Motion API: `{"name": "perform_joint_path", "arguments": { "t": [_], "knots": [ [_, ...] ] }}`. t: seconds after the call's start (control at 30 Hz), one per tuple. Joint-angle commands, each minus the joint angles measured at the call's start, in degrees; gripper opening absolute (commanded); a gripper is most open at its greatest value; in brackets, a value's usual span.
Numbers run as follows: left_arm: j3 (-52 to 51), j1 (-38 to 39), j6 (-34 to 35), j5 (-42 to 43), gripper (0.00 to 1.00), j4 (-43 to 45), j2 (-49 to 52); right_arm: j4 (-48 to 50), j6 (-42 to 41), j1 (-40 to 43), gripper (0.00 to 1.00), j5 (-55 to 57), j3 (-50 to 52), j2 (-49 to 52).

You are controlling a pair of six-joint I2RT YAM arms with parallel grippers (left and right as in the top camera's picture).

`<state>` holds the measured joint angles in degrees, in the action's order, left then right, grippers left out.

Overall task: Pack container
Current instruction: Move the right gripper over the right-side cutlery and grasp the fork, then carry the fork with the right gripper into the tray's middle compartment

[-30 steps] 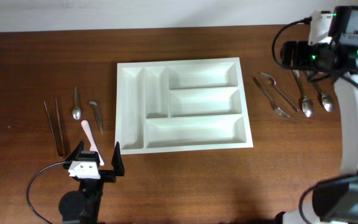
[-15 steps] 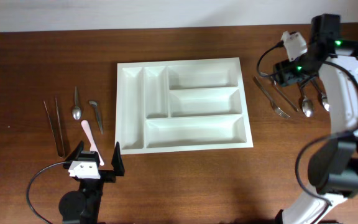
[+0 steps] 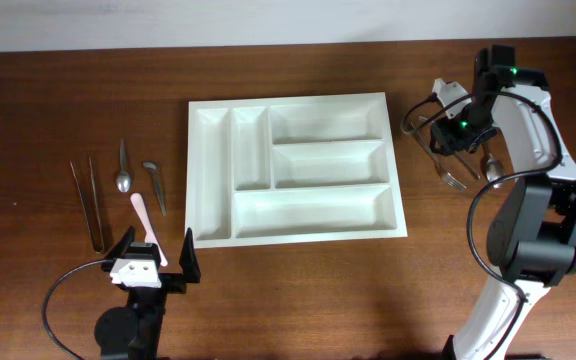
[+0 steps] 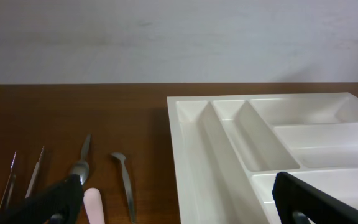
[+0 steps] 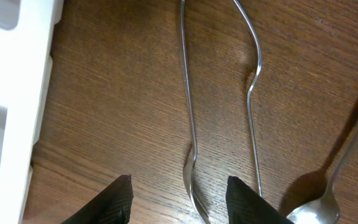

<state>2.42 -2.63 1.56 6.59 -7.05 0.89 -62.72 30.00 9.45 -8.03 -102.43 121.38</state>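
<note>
On the tabletop (image 3: pixel 298 290) the container (image 3: pixel 211 170) lies flat in the middle, its compartments bare; the right claw (image 5: pixel 180 200), spread and pinching nothing, hangs just beside the container's right wall, far nearer the cutlery there than the left claw (image 3: pixel 156 252), also spread, off the front-left corner. A fork (image 5: pixel 188 93) runs lengthwise between the right fingers, square to their closing line; the container lies to its left.

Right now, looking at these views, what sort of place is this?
Probably a robot lab bench, not a home kitchen: a wooden table against a bare white wall, a left gripper and right gripper at it, and a white cutlery tray with loose spoons and forks laid out beside it.
</note>
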Motion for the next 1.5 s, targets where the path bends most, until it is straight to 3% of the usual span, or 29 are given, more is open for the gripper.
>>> {"name": "perform_joint_path", "arguments": {
  "t": [0.0,1.03,1.2,1.27,1.47],
  "knots": [
    [-0.5,0.2,0.2,-0.5,0.99,0.2,-0.5,0.5,0.3,0.4,0.49,0.6,-0.9,1.9],
    [-0.5,0.2,0.2,-0.5,0.99,0.2,-0.5,2.5,0.0,0.3,0.29,1.0,1.0,10.3],
    [-0.5,0.2,0.2,-0.5,0.99,0.2,-0.5,3.8,0.0,0.3,0.15,1.0,1.0,10.3],
    [-0.5,0.2,0.2,-0.5,0.99,0.2,-0.5,4.3,0.0,0.3,0.04,1.2,1.0,10.3],
    [-0.5,0.2,0.2,-0.5,0.99,0.2,-0.5,3.5,-0.4,0.2,0.04,0.2,-1.5,10.1]
  ]
}}
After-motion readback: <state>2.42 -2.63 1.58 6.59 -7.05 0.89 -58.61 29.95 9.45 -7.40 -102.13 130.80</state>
